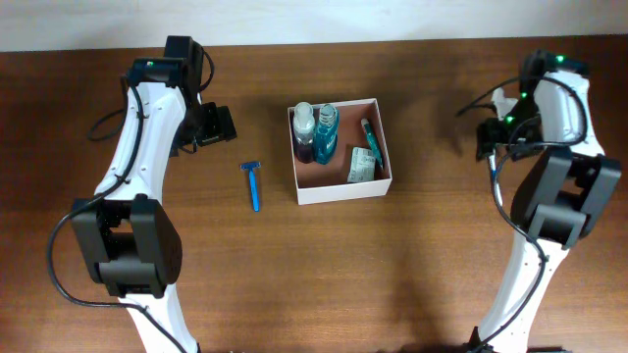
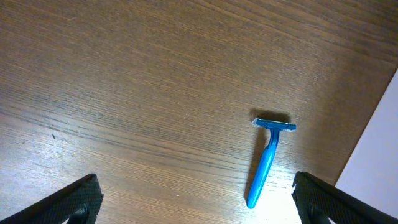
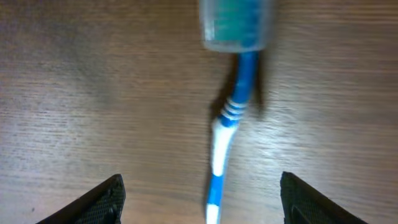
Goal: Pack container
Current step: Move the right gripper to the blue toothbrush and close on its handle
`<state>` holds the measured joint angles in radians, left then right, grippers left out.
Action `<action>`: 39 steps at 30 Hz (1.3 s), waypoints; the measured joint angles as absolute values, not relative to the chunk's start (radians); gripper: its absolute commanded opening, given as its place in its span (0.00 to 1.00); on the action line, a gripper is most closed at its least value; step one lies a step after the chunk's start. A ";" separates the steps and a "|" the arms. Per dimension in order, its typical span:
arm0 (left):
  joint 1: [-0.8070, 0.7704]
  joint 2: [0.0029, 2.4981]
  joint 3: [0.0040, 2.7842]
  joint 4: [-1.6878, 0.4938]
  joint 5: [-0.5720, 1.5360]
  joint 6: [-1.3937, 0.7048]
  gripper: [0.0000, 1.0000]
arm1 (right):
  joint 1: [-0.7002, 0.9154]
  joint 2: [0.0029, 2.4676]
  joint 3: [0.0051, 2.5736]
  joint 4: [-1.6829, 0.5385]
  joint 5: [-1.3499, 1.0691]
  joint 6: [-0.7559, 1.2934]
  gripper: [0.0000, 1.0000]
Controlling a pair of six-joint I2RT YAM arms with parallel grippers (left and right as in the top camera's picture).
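Observation:
The container (image 1: pixel 343 190), a square white-walled box with a pinkish-brown floor, stands mid-table and holds two blue bottles (image 1: pixel 314 132), a green tube and a small carton. A blue razor (image 1: pixel 253 184) lies on the wood to its left. In the left wrist view the razor (image 2: pixel 268 158) lies between my left gripper's (image 2: pixel 196 208) wide-open fingers, nearer the right one, untouched. My right gripper (image 3: pixel 202 199) is open over a blue-and-white toothbrush (image 3: pixel 231 112) with a clear cap, which lies between its fingers without touching them. The right arm hides part of the toothbrush in the overhead view.
In the left wrist view, the container's white wall (image 2: pixel 379 162) shows at the right edge. Both arm bases stand at the table's near side. My left gripper (image 1: pixel 216 126) and right gripper (image 1: pixel 488 140) flank the container over bare wood.

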<state>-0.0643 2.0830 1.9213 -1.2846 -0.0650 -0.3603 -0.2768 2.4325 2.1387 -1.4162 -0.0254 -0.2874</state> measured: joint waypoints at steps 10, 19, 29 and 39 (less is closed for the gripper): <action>-0.064 2.083 1.921 -1.284 -0.065 -0.360 0.99 | -0.261 2.434 2.053 -1.349 -0.023 -0.288 0.74; -0.064 2.083 1.921 -1.285 -0.065 -0.360 0.99 | -0.261 2.424 2.013 -1.299 -0.003 -0.283 0.65; -0.064 2.083 1.921 -1.284 -0.065 -0.360 0.99 | -0.266 2.421 2.002 -1.287 0.027 -0.271 0.10; -0.064 2.083 1.921 -1.284 -0.065 -0.360 0.99 | -0.266 2.421 2.002 -1.321 0.015 -0.261 0.04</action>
<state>-0.0643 2.0830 1.9213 -1.2842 -0.0650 -0.3603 -0.2657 2.4207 2.0018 -1.3212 0.0154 -0.2607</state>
